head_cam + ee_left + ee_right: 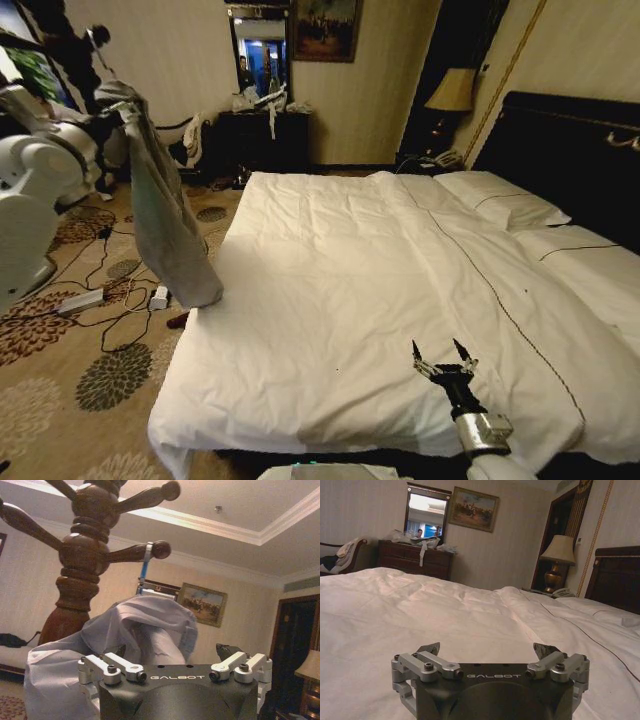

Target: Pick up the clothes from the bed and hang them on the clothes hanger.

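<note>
**Shirt off the bed, up at the stand; hung on the hanger**

While the right arm sat idle, the left gripper [118, 108] was raised off the bed's left side, up near the wooden coat stand [82, 555]. The grey shirt [170, 225] hung from the hanger on the stand, clear of the duvet, hem beside the bed's left edge. In the left wrist view the cloth [145, 630] was bunched right in front of the jaws. It was not clamped: the jaws were wide open, the fingertips in view.

A silver hook with a blue strip [145, 562] sat on one peg of the stand. Probably the hanger's hook; the hanger body was hidden behind the cloth.

Right gripper [443, 357] rested over the bed [330, 300] near the side edge closest to the robot, on the right, fingers spread, holding nothing.

Judgement: pickup done, transfer to the stand done. Left: moving the open gripper away.
</note>
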Controlling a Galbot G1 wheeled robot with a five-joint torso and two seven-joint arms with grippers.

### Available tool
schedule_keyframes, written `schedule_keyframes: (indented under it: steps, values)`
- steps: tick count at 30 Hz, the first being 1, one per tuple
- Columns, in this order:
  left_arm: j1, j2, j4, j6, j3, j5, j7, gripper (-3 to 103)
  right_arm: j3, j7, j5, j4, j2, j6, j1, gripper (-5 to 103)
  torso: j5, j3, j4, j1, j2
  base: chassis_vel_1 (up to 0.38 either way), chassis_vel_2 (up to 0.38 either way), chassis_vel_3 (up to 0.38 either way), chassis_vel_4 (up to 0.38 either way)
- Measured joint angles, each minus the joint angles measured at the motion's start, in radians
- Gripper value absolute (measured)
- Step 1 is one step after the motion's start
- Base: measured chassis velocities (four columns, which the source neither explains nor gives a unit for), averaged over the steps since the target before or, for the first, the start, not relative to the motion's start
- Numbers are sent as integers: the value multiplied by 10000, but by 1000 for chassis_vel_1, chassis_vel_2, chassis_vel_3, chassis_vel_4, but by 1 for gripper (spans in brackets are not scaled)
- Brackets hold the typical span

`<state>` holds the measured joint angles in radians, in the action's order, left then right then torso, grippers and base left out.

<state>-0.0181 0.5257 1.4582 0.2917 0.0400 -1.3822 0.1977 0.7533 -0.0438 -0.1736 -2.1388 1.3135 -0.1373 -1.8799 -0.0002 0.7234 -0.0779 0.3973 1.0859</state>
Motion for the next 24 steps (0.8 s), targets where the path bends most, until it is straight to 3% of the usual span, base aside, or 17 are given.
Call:
schedule_keyframes:
  steps: [8,16,20,23,24]
  values:
    - [-640,-773,1368,-273,418,-240,-309,100,0,1,0,0,0,0,0,100,4,0,0,-1,-1,0,0,0,0]
    - [-2585,-1702,3522,-841,1453,-321,-622,100,0,0,0,0,0,0,1,100,4,0,-2,-1,0,0,0,0,0]
    - [-3968,-1564,4301,-1069,2164,-17,-572,100,0,1,0,0,0,0,1,100,7,-1,3,-2,0,0,0,0,0]
    - [-5455,-921,4591,-1322,2585,596,-477,100,-2,1,0,0,-1,1,1,100,-3,2,-6,0,-1,0,0,0,0]
    - [-5455,-921,4591,-1322,2585,596,-477,100,-2,1,0,0,-1,1,1,100,-3,2,-6,0,-1,0,0,0,0]
